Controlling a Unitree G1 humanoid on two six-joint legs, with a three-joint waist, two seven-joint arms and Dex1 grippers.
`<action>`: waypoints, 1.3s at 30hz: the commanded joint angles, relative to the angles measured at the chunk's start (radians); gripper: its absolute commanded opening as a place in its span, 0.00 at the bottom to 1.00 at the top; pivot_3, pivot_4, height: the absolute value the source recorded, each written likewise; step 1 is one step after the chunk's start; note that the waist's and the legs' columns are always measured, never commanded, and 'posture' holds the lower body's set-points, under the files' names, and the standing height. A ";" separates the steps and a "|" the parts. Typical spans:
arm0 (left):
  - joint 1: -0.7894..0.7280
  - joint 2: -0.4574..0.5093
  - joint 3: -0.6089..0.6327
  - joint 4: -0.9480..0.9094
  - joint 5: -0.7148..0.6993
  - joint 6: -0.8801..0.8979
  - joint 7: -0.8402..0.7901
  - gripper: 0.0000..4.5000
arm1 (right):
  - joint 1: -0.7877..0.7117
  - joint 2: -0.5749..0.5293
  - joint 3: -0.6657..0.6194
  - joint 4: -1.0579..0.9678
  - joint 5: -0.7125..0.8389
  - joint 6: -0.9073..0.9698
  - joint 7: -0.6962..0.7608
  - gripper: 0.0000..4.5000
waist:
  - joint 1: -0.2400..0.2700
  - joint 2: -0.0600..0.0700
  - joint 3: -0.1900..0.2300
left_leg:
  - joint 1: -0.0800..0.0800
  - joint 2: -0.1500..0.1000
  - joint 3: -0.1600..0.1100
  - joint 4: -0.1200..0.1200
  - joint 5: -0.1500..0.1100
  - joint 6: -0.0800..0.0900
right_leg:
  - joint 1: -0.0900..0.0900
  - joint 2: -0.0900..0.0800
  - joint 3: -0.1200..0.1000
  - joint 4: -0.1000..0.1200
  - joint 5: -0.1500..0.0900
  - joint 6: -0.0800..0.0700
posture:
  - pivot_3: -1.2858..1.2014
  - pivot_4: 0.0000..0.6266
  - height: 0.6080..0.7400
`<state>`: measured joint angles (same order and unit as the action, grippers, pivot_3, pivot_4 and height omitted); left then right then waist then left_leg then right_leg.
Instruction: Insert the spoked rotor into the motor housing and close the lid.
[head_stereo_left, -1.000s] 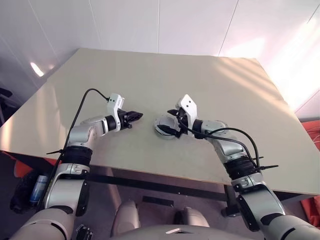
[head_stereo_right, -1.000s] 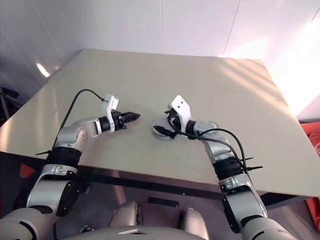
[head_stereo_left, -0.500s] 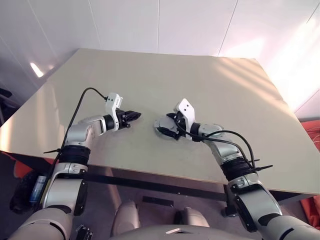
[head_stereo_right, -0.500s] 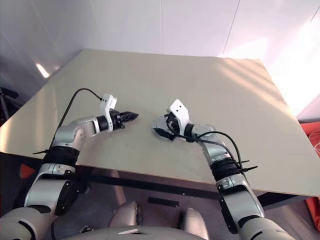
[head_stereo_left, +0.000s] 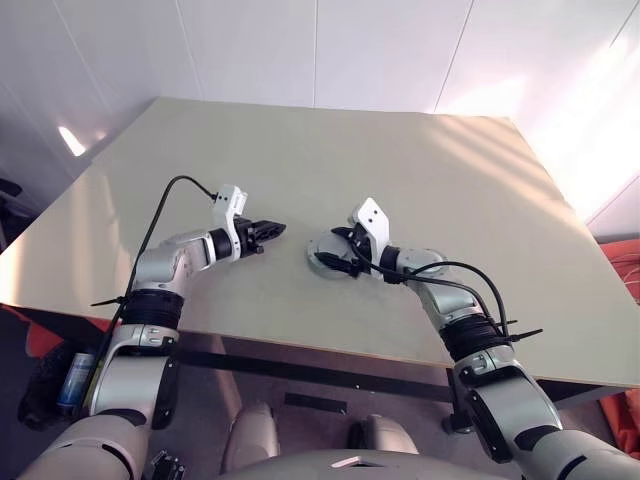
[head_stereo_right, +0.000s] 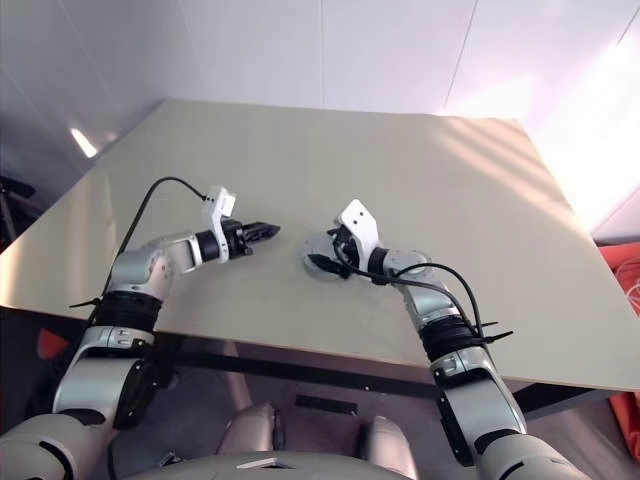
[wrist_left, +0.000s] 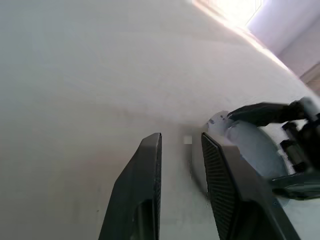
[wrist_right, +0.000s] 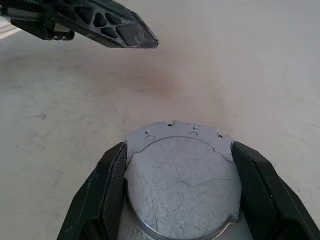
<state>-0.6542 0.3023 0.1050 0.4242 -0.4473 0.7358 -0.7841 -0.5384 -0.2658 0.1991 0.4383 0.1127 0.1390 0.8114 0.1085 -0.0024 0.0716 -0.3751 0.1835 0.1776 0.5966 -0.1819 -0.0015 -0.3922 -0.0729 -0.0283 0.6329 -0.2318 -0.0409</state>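
Right gripper (wrist_right: 177, 192) has both fingers on the rim of the round grey motor housing, standing on the table (head_stereo_left: 420, 180). Left gripper (head_stereo_left: 268, 231) is part open and empty, hovering just beside it. Risk: the smooth housing could slip or tilt out of the pads. Lid face is scratched matte grey, notched with small holes.

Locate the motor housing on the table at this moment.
In the head views the motor housing lies on the table near its front middle, between the right pincer fingers, with the left pincer just to its left.
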 joint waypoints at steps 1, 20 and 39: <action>-0.066 -0.071 0.026 -0.064 -0.101 0.080 0.001 0.30 | 0.006 -0.007 0.009 0.028 -0.024 0.009 0.001 0.71 | 0.000 0.000 0.000 | 0.001 0.000 0.000 0.000 0.000 0.000 | 0.001 0.000 0.000 0.000 0.000 0.000 | 0.52 0.00 1.00; -0.155 -0.145 -0.141 0.235 0.034 0.190 0.021 0.00 | 0.009 -0.015 0.008 0.014 -0.040 0.006 -0.039 0.71 | -0.011 0.000 0.000 | 0.009 -0.002 0.000 -0.006 -0.003 0.005 | 0.011 0.000 -0.001 -0.013 0.000 0.000 | 0.52 0.00 1.00; -0.195 -0.125 -0.140 0.309 0.052 0.231 0.002 0.00 | 0.001 -0.049 0.000 -0.076 -0.029 0.007 -0.009 1.00 | -0.010 0.000 0.000 | 0.025 -0.005 0.000 -0.023 -0.002 0.004 | 0.027 -0.001 -0.001 -0.027 -0.001 0.003 | 0.52 0.00 1.00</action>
<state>-0.8592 0.1659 -0.0236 0.6965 -0.4315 0.9492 -0.8042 -0.5287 -0.2876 0.2146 0.4049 0.0980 0.1525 0.8067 0.0984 -0.0022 0.0714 -0.3506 0.1787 0.1774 0.5730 -0.1840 0.0021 -0.3653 -0.0739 -0.0289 0.6058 -0.2326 -0.0389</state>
